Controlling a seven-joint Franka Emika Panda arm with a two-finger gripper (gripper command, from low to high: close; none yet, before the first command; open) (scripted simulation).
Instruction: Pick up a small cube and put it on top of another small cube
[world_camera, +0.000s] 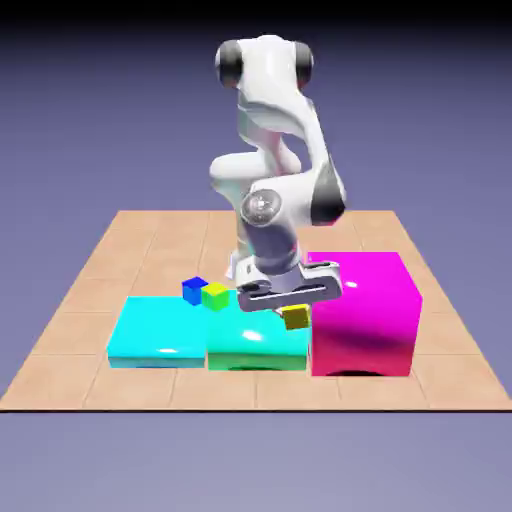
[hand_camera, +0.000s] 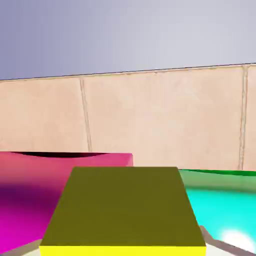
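A tan tiled table (world_camera: 140, 240) stands before a plain blue-violet backdrop (world_camera: 80, 100), evenly lit.

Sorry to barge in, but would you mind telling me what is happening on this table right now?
The white arm's claw is shut on the small yellow cube and holds it above the cyan slab, beside the magenta block. In the hand view the yellow cube fills the bottom of the picture. A blue cube and a lime-green-and-yellow cube sit close together where the two cyan slabs meet, toward the back in the exterior view. Nothing is stacked yet.
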